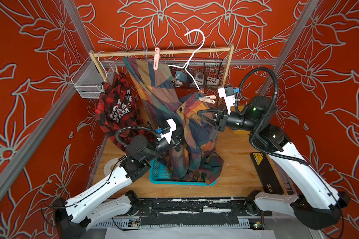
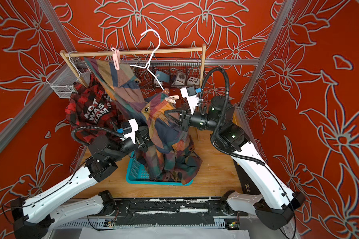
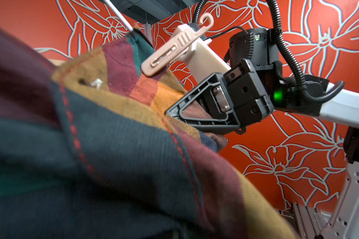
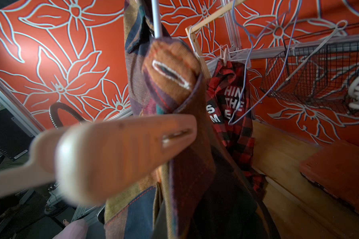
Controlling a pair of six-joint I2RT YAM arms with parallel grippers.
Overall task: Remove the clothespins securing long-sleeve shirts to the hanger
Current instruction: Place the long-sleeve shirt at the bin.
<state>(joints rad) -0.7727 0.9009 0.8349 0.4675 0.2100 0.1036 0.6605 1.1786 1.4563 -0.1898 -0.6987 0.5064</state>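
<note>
Blurred close by, pink clothespin (image 4: 122, 157) clipped to dark plaid shirt (image 1: 195, 128). Right gripper (image 1: 199, 113) just beside, pinched shut on that fabric. Left gripper (image 1: 177, 135) closed, tips buried in folds over teal basket (image 1: 151, 178).

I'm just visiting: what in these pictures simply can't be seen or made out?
- Left gripper: its tips are buried behind the dark plaid shirt in both top views, and its wrist view has blurred cloth up close.
- Whether the right gripper pinches cloth: in the left wrist view, the near finger hides the gap.
- Clothespin: blurred in the right wrist view, too near the lens.
- Red check shirt lettering: folds hide part.
</note>
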